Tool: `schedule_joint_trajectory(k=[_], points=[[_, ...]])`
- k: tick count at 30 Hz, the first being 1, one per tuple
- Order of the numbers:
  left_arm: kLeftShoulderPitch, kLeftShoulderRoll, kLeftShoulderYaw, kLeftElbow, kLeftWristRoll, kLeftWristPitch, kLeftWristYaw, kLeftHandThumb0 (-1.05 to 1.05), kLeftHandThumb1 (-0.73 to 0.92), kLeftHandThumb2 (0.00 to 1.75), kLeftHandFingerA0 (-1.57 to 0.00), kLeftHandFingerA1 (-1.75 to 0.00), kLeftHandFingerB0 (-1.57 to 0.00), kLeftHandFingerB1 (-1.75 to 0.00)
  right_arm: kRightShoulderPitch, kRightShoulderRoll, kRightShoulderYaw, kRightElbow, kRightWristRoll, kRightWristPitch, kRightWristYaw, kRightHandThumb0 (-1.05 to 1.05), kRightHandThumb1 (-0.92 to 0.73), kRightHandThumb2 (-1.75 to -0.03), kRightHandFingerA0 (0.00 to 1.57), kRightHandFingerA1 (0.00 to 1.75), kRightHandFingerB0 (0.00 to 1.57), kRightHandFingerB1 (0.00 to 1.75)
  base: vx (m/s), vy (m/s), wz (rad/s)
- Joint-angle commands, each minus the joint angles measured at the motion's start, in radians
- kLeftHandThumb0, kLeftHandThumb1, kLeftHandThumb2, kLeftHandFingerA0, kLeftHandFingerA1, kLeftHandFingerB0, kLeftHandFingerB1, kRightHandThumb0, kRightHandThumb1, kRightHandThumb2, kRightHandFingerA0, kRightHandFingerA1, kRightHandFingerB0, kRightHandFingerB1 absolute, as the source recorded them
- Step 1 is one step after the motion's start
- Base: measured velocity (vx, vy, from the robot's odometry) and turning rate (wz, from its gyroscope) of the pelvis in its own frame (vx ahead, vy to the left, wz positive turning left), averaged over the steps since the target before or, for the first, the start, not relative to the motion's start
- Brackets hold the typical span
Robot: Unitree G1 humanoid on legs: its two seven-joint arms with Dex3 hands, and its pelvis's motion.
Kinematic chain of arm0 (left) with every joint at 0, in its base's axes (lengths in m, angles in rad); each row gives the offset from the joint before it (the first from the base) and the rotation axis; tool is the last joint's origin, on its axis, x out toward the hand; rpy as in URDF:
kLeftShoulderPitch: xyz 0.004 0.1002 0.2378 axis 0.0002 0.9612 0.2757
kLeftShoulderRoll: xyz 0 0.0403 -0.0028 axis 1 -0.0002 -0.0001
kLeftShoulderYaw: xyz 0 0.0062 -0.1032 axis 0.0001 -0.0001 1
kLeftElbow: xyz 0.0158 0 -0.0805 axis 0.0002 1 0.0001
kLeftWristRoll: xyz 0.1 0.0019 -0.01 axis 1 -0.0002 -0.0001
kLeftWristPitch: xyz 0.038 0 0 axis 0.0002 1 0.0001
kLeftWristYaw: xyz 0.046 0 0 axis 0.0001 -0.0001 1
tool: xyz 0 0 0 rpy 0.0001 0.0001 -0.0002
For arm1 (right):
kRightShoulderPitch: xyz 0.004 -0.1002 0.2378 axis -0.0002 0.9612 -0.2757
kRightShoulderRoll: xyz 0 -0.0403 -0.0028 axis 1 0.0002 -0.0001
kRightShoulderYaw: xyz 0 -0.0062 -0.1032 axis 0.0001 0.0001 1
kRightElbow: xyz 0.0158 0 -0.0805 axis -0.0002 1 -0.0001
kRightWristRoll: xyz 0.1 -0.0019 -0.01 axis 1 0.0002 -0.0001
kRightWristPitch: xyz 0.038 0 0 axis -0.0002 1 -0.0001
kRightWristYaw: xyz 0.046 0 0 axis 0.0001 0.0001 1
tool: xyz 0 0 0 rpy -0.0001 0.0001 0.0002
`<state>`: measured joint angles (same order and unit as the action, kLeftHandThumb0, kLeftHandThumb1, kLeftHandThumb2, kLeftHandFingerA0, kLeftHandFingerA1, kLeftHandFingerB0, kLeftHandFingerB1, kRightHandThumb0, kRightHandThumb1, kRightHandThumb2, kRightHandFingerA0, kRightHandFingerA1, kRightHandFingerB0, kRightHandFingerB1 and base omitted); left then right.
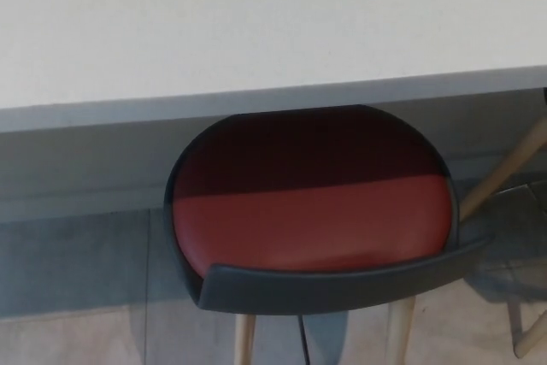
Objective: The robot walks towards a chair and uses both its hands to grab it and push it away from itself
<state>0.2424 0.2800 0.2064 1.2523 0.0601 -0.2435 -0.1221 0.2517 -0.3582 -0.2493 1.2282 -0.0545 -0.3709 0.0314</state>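
**Red-Seated Chair Partly Under Tabletop, Hands Out of Frame**

Head view: red padded seat point(312, 211) of the chair point(325, 284) sits directly below the camera, its far edge tucked beneath the white tabletop point(256, 23). Dark grey backrest rim point(342, 284) faces the robot; pale wooden legs point(245, 339) stand on the tiled floor point(68, 297). Neither hand is visible, so neither's state can be told. Risk: an uneven two-hand grasp on the curved rim could twist the chair against the neighbouring chair leg point(504, 173) at right.

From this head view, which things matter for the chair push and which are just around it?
For the job:
- chair, dark shell
- its red seat, front tucked under the table

Just there:
- white table
- wooden legs of something else at the right edge
- floor

Neither robot hand is in view.
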Motion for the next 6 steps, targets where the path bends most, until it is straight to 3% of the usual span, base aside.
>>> schedule_joint_trajectory(k=[1, 6], points=[[0.009, 0.021, 0.005, 0.003, -0.023, 0.02, -0.015, -0.71, 0.47, 0.86, -0.04, -0.43, -0.06, -0.26, 0.011, -0.016, -0.006, -0.002, 0.029, -0.016, 0.037, -0.83, -0.52, -0.92, 0.0, 0.21, 0.0, 0.22, 0.0, 0.0, 0.0], [0.008, 0.024, 0.002, 0.004, -0.021, 0.019, -0.008, -0.69, 0.46, 0.86, -0.03, -0.47, -0.07, -0.26, 0.01, -0.022, 0.01, -0.004, 0.02, -0.005, 0.035, -0.91, -0.56, -0.94, 0.0, 0.17, 0.06, 0.17, 0.0, 0.0, 0.0]])
